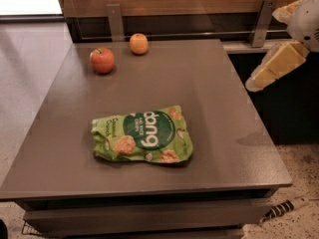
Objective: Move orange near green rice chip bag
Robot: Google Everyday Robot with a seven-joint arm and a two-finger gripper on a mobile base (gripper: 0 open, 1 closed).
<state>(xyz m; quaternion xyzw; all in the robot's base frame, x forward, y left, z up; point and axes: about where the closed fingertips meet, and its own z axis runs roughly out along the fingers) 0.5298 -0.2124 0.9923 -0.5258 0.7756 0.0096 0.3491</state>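
I hold the pincer (275,67) off the worktop's (214,108) right edge, likely clear for approach — its state I cannot tell — the orange (138,43) lying far back, well apart from the green rice chip bag (142,134).

Left of the gripper (276,66) hanging beyond its right edge, the dark table (219,108) carries the orange (138,43) and red apple (102,60) at the back and the green rice chip bag (142,135) nearer the front.

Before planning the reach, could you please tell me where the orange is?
In the camera view, the orange sits at the table's far edge, just right of the red apple; the hand hangs beyond the table's right side.
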